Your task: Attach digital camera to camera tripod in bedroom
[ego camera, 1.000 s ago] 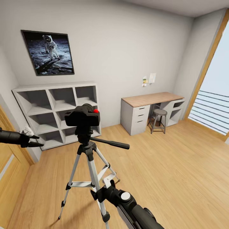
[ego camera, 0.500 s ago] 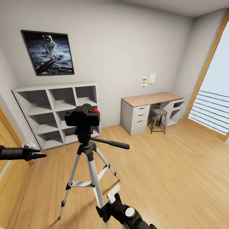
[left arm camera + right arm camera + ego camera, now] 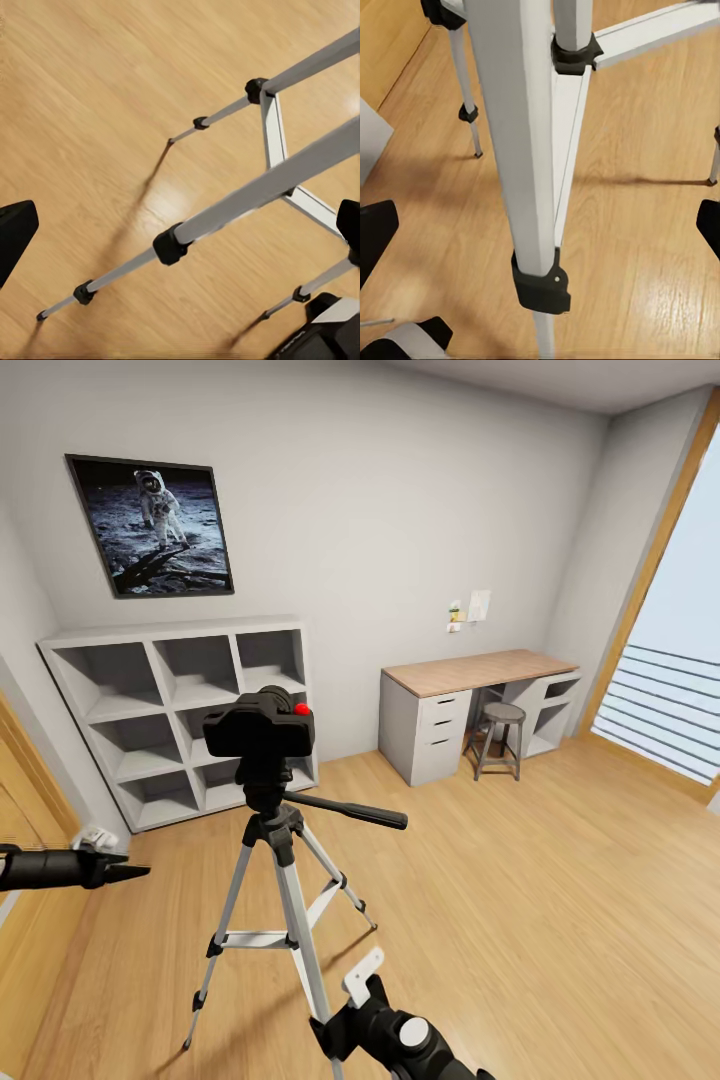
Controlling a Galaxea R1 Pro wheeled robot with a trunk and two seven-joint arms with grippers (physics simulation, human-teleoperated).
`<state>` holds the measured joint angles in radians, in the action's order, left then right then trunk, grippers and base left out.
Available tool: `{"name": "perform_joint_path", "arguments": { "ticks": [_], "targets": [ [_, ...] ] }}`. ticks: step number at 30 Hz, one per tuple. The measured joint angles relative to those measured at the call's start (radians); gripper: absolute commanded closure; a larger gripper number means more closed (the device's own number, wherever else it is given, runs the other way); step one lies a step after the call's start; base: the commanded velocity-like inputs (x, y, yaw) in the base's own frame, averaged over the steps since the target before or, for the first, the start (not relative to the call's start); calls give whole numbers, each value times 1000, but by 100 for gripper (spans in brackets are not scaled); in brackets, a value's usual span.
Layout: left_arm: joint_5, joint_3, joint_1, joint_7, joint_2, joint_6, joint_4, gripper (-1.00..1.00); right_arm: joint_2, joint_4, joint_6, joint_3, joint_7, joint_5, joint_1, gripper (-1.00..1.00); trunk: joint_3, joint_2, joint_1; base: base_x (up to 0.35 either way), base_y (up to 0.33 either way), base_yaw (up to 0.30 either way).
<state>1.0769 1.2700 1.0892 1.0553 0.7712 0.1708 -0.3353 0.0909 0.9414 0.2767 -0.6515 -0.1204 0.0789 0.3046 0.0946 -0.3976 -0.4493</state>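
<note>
**Camera mounted, both claws free**

The left claw (image 3: 118, 873) hung low, wide open and empty. The right claw (image 3: 362, 980), near a tripod leg, held nothing; its opening I cannot tell. The digital camera (image 3: 260, 725), black and boxy with a red button, sat upright on the head of the camera tripod (image 3: 285, 880), before the white cube shelf (image 3: 170, 710). The attaching step looked finished; next only a check of the seating seemed needed.

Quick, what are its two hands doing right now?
Left tool: open, holding nothing.
Right tool: open, holding nothing.
</note>
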Motion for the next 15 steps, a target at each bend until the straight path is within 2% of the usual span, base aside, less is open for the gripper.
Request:
{"name": "perform_joint_path", "arguments": {
  "ticks": [6, 9, 10, 15],
  "targets": [
    [1, -11, -39, -20, -16, -1, 16, -100, -1, -56, 1, 6, 1, 1, 1, -100, 0, 0, 0, 0, 0, 0],
    [1, -15, -65, -28, -39, -1, 21, -100, -2, -117, 1, 9, 2, 2, 5, -100, 0, 0, 0, 0, 0, 0],
    [1, -15, -65, -28, -39, -1, 21, -100, -2, -118, 1, 9, 2, 2, 5, -100, 0, 0, 0, 0, 0, 0],
    [3, -18, -120, -33, -81, -1, 26, -100, -7, -248, -1, 11, 1, 2, 9, -100, 0, 0, 0, 0, 0, 0]
  ]
}}
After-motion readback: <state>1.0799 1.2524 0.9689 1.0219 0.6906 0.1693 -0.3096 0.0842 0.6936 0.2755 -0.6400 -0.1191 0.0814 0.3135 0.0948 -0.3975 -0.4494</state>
